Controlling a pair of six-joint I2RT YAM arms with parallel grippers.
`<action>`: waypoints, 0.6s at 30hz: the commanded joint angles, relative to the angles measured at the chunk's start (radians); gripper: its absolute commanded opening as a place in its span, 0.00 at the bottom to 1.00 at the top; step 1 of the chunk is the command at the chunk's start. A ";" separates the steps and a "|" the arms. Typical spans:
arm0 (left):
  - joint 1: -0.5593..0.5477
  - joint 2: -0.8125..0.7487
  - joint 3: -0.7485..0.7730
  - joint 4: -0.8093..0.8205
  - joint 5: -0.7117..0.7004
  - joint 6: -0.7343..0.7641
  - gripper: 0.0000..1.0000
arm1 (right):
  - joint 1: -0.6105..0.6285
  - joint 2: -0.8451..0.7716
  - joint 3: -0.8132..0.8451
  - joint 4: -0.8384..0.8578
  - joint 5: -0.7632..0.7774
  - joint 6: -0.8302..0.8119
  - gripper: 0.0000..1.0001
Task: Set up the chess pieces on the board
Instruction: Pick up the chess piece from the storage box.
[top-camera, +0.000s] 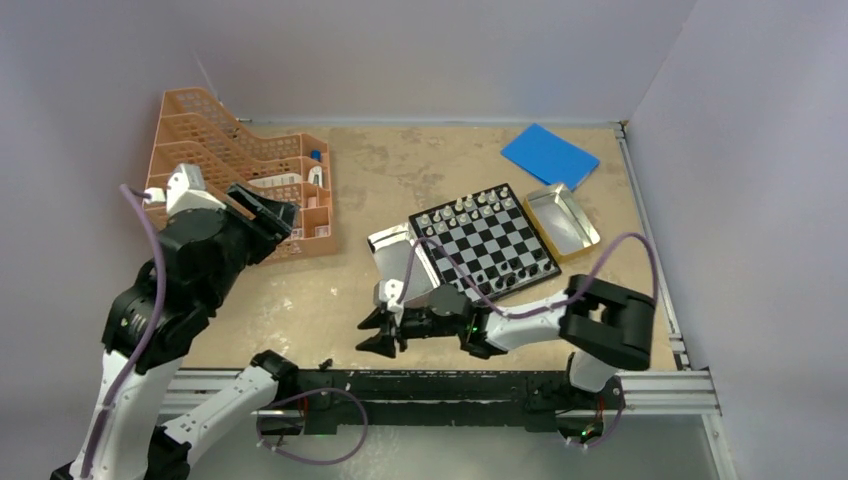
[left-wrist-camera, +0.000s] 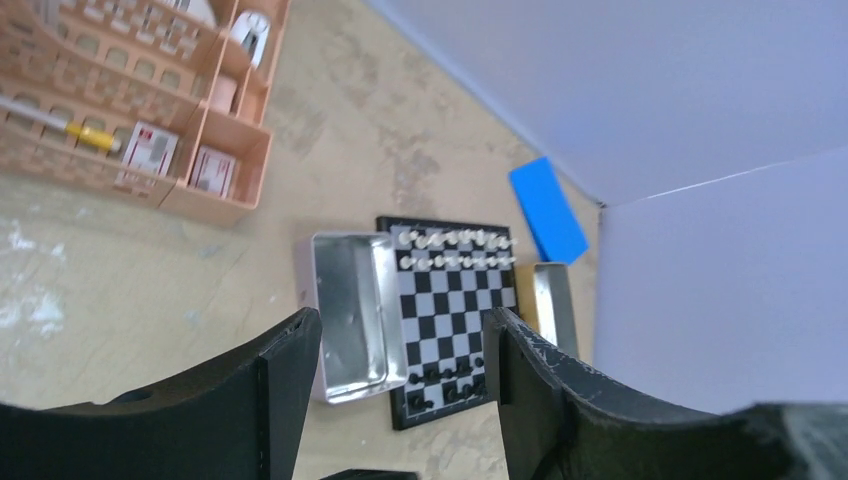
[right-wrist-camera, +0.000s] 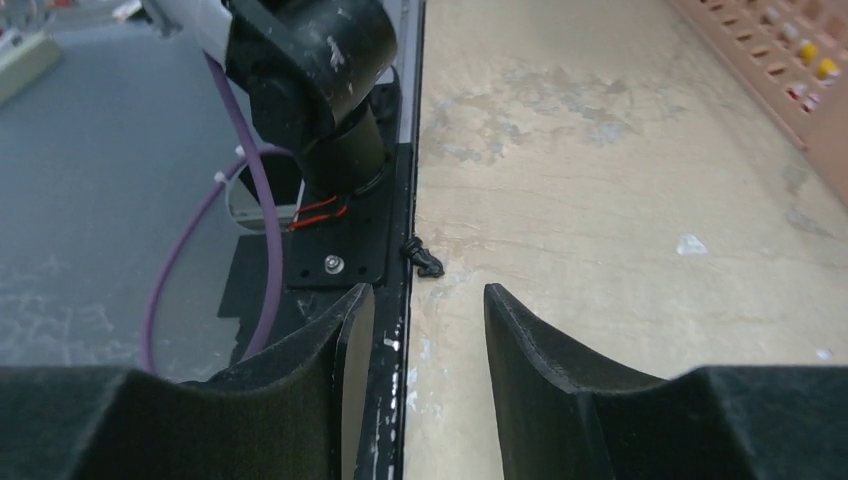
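Progress looks well past halfway from where I sit: on the board (top-camera: 490, 245) the white pieces (left-wrist-camera: 455, 240) fill the two far rows, and the black pieces (left-wrist-camera: 445, 385) stand along the two near rows, though with gaps I can't count at this size. At least one stray black piece (right-wrist-camera: 424, 259) lies on its side on the table, right against the black rail (right-wrist-camera: 396, 300) at the near edge and well apart from the board. I judge that fetching it and filling out the black side is what remains. My right arm is stretched low and leftward along that edge. The right gripper (right-wrist-camera: 428, 292) is close above the table and aimed at the stray, its jaws parted and empty, with the piece ahead of the fingertips and not yet between them. My left arm is raised high over the orange organiser (top-camera: 240, 170), the left gripper (left-wrist-camera: 402, 318) spread wide and holding nothing, looking down toward the board and the silver tin (left-wrist-camera: 345, 310) just beside it
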 joint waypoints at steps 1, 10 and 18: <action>0.006 -0.012 0.046 0.094 0.024 0.170 0.60 | 0.027 0.125 0.093 0.169 -0.064 -0.144 0.46; 0.006 -0.074 0.026 0.082 0.028 0.206 0.60 | 0.071 0.369 0.282 0.083 -0.114 -0.311 0.41; 0.006 -0.105 0.043 0.094 0.058 0.243 0.61 | 0.100 0.489 0.401 0.000 -0.110 -0.390 0.37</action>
